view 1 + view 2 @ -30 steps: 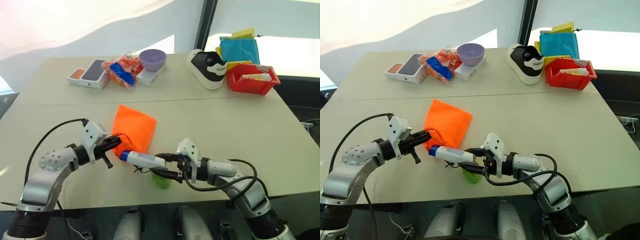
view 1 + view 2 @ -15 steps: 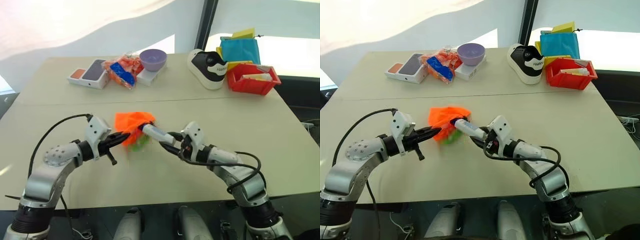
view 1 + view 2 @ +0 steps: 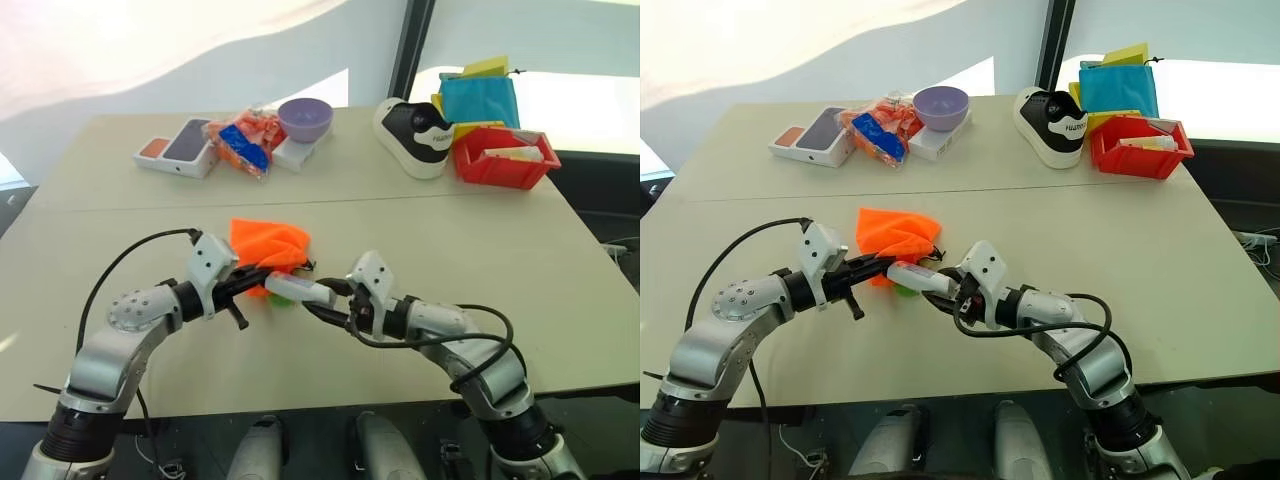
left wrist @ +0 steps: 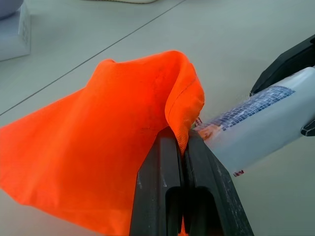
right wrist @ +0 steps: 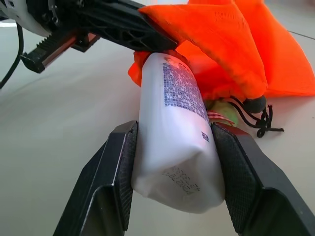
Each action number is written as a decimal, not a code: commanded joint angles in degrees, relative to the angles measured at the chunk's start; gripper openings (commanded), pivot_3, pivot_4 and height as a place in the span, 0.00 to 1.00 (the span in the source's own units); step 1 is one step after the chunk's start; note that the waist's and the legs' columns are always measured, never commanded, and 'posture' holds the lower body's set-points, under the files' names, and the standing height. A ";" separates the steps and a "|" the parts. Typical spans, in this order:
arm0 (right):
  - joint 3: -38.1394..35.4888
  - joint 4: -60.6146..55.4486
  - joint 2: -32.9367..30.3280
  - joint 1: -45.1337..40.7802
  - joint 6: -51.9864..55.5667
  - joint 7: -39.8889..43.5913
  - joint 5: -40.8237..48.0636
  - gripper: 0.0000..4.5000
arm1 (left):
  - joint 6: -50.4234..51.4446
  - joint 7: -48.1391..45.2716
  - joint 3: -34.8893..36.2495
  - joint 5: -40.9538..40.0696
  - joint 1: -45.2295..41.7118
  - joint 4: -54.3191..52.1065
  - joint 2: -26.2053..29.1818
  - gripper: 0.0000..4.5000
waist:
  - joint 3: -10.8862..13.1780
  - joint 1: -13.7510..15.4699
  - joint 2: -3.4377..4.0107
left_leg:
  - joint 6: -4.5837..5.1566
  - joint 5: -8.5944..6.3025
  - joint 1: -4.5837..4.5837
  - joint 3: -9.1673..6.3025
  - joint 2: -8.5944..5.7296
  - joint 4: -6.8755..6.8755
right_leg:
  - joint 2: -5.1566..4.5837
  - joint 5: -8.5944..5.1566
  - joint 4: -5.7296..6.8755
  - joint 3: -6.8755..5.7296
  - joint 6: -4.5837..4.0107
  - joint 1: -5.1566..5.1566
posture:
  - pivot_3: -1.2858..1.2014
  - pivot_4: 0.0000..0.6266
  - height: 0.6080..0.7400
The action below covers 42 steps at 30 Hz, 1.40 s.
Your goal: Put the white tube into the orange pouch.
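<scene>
The orange pouch [image 3: 268, 245] hangs bunched just above the table, between my two arms. My left gripper [image 3: 262, 280] is shut on a fold of its rim [image 4: 184, 110]. My right gripper [image 5: 174, 129] is shut on the white tube [image 5: 172, 113], gripping its crimped tail end. The tube [image 3: 300, 290] points toward the left gripper, and its cap end is hidden under the pouch's fabric at the opening. The pouch's black cord [image 5: 258, 118] and green ring [image 5: 222, 109] hang beside the tube.
Along the table's far side stand phone boxes [image 3: 180, 150], an orange-and-blue snack packet [image 3: 240, 145], a purple bowl [image 3: 305, 118], a black-and-white shoe [image 3: 415, 135], a red bin [image 3: 505, 155] and teal and yellow bags [image 3: 480, 95].
The pouch, already held up by its rim a second ago, is now bunched. Both grippers moved away from the near edge, and the tube's cap end went under the pouch's rim.
</scene>
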 commanded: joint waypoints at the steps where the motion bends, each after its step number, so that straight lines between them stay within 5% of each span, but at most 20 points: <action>1: -0.58 -1.00 2.72 -2.33 -0.80 -2.55 -0.14 0.52 | -0.18 -0.64 0.61 -1.35 0.00 -3.07 0.09 0.00 | 0.00 -0.06 0.00 | 0.00 0.00 0.00 0.00 0.00 0.00 | 0.00 0.00 0.00 0.00 0.00 0.00 | 0.52 0.24 1.00; 9: -0.45 2.13 7.36 -3.35 0.38 -9.21 -2.81 0.52 | 1.94 -1.00 2.28 -4.18 0.92 -5.60 0.74 0.00 | 0.00 0.03 0.00 | 0.00 0.00 0.00 -0.01 0.00 0.00 | -0.02 0.00 0.04 0.01 -0.01 -0.01 | 0.52 0.24 1.00; 24: 2.25 2.98 -1.63 -0.74 0.71 -2.59 -4.02 0.52 | 3.19 -1.17 9.18 -7.43 0.55 1.52 1.29 0.00 | 0.00 -0.01 0.00 | 0.00 0.00 0.00 0.00 -0.01 0.00 | -0.01 -0.01 0.01 -0.01 -0.02 -0.02 | 0.52 0.24 1.00; 42: 4.55 9.27 1.49 -0.24 -1.79 -2.23 -7.16 0.52 | 4.33 -1.77 7.91 -8.28 1.80 -0.35 0.86 0.00 | -0.01 -0.17 -0.02 | 0.00 0.00 0.03 0.00 0.01 -0.01 | 0.00 -0.01 0.02 0.01 -0.02 -0.01 | 0.52 0.24 1.00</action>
